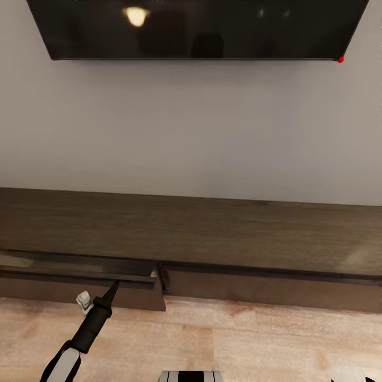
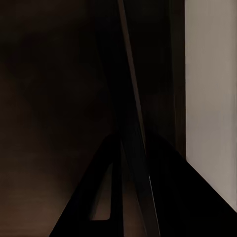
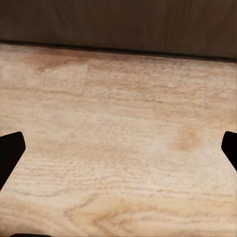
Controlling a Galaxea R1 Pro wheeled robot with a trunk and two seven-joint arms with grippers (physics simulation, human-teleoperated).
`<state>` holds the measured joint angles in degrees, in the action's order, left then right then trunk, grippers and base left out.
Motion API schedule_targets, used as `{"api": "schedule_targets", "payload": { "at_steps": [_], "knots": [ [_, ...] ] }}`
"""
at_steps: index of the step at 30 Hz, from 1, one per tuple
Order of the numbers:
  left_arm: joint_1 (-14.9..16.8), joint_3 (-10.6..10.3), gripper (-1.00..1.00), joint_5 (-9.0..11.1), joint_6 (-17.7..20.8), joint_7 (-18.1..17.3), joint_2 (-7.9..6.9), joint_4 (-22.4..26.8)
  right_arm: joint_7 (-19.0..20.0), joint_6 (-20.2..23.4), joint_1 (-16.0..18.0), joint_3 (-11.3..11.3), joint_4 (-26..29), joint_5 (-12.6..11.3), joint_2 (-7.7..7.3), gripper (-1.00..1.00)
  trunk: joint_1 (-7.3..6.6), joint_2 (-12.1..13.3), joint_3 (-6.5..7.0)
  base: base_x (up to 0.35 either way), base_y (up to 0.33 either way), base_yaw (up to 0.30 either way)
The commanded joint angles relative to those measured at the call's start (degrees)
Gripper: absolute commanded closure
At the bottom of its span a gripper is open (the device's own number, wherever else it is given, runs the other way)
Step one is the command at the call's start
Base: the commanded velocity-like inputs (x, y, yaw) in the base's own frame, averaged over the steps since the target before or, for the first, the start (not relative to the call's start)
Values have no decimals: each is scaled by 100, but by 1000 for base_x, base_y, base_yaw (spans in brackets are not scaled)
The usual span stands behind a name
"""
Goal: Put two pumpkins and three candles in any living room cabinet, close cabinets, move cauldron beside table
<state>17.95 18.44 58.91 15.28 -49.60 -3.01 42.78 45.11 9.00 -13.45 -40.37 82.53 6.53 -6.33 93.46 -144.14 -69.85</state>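
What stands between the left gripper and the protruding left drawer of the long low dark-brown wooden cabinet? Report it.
Nothing visible. The left gripper has its tip at the top edge of the drawer front, which juts out from the cabinet.

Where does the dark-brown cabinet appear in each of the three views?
Head view: cabinet spans the middle, its left drawer slightly open at the left gripper.
Left wrist view: dark cabinet surface close up.
Right wrist view: its front beyond the wood floor, the shared landmark.
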Motion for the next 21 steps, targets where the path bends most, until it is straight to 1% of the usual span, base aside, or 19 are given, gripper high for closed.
{"api": "schedule_targets", "payload": {
  "at_steps": [1, 8, 16, 21],
  "knots": [
    [-2, -51, 100, -46, 45, 3, 2, -6, 29, 32, 1, -6, 10, 23, 0, -100, -1, -2, -4, -54, 0, 0],
    [-2, -51, 100, -46, 45, 3, -1, -6, 41, 32, 1, -3, 9, 23, 0, -100, -1, -2, -4, -185, 40, 0],
    [-2, -51, 100, -46, 45, -5, 2, -6, 101, 31, 1, -6, 8, 23, 0, -100, -1, -2, -4, -57, 9, 0],
    [-2, -51, 100, -46, 45, -3, 2, -6, 103, 30, 1, -5, 8, 23, 0, -100, -1, -2, -4, -190, 1, 0]
  ]
}}
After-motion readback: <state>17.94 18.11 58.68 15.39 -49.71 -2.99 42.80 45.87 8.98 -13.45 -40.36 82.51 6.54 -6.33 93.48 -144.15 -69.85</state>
